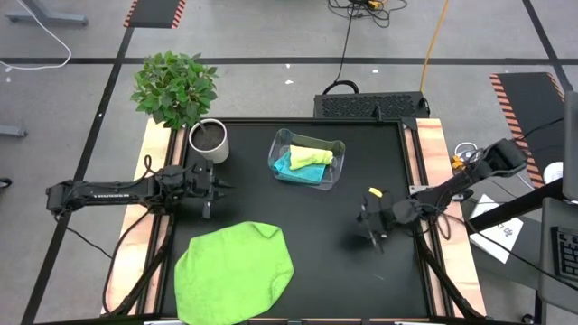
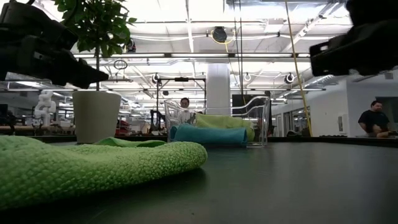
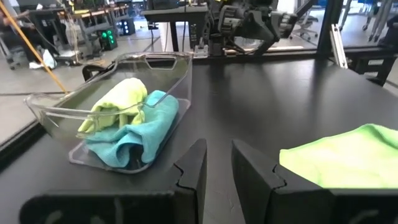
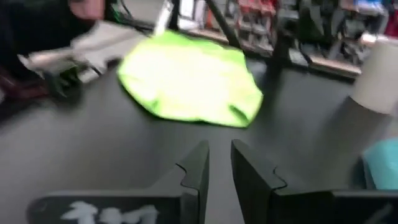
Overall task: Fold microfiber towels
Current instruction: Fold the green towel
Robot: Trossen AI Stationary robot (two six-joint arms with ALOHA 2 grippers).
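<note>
Robotics lab, open-plan industrial hall. Black desk [image 1: 361, 217] on wooden frame, grey concrete floor [image 1: 253, 36] around it, black tape lines and red-black hazard strips [image 1: 155, 13]. Cables [image 1: 348, 36] trail across floor beyond desk. Low view: high ceiling, long strip lights [image 2: 186, 25], white column [image 2: 219, 87], more metal rigs and workbenches far behind. Seated person [image 2: 374, 118] at far station, another person [image 2: 184, 103] mid-hall. Potted plant [image 1: 176, 90] at desk corner, only soft touch.

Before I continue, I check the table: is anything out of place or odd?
Only the green towel: it lies rumpled, hanging over the table's front edge. The bin holds two towels neatly.
</note>
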